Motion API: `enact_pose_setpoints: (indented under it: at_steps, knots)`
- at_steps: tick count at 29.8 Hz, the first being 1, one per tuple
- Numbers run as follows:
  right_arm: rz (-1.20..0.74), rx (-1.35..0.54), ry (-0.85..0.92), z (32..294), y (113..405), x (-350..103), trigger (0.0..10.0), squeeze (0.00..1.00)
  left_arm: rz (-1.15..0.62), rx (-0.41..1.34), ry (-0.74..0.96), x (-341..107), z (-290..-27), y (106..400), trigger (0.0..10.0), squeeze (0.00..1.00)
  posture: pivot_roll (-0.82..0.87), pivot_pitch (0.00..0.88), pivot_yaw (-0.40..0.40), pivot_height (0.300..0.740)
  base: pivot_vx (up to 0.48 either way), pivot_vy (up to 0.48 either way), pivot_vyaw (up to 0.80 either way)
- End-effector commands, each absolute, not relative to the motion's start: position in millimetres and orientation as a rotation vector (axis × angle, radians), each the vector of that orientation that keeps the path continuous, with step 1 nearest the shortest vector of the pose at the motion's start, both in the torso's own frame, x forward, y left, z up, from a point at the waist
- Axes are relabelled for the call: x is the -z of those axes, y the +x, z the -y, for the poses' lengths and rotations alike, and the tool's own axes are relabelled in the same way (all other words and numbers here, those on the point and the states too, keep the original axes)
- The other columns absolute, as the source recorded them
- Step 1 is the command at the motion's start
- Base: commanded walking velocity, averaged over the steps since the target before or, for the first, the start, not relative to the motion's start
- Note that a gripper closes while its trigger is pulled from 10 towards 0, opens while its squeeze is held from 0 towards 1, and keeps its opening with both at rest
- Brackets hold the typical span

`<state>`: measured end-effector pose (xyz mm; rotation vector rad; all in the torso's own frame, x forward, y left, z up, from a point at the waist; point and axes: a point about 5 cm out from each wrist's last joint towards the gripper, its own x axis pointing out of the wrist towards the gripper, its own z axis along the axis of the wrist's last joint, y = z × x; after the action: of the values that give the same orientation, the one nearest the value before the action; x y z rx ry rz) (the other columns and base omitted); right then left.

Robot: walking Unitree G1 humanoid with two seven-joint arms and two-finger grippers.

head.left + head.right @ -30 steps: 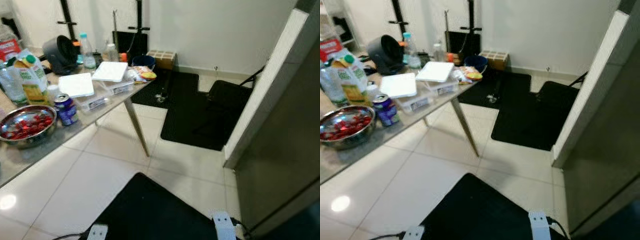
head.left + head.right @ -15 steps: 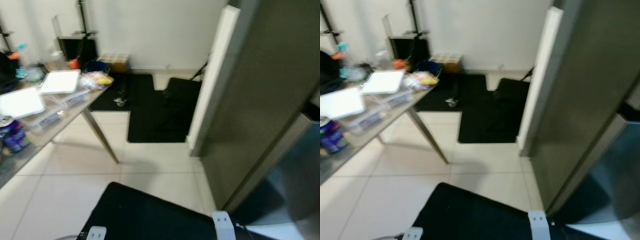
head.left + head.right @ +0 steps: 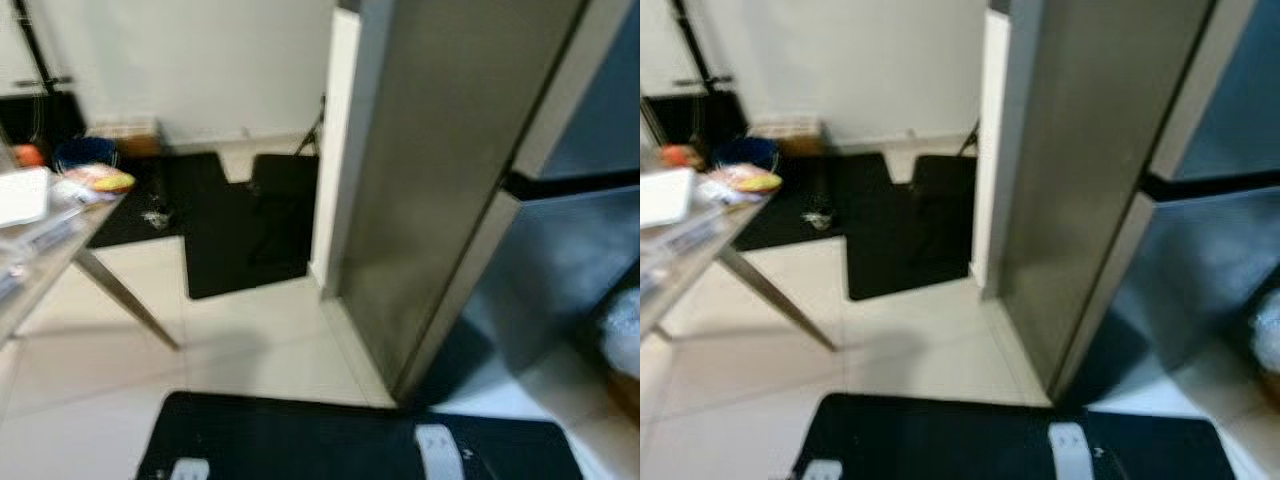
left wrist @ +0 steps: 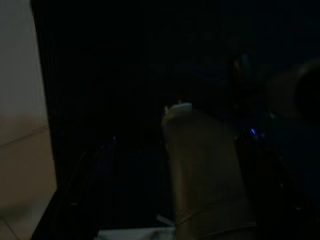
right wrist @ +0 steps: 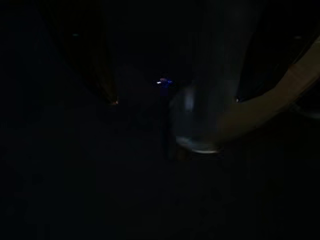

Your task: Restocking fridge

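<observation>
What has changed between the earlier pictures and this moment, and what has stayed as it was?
The camera has swung to the robot's right, so the whole picture slid left. The table with its white box now sits at the left edge, and the grey fridge takes up the right half. The things themselves did not move: the black floor mats lie where they lay. Nothing was taken hold of or let go.

Blk floor mats (image 3: 245, 235), white tile floor (image 3: 250, 345), table w/ clutter (image 3: 45, 255), white wall (image 3: 190, 60)
</observation>
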<state>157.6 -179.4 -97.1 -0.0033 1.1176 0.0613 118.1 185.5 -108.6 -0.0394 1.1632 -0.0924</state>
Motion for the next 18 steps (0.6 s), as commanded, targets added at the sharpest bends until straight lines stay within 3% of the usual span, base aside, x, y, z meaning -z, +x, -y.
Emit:
enact_pose_setpoints:
  at_steps: [1,18]
  knots:
    - [-1.115,-0.05,-0.011,183.9,158.6,96.3,10.0,0.0,-1.158,0.097,-0.035,108.0,-185.3,120.1,10.0,0.0,-0.01,0.0,0.014,0.74,0.0,0.0,-0.79]
    - [-1.115,-0.05,-0.015,184.3,158.5,96.3,10.0,0.0,-1.152,0.094,-0.038,107.7,-184.9,121.4,10.0,0.0,-0.01,0.0,0.011,0.74,0.0,0.0,-0.79]
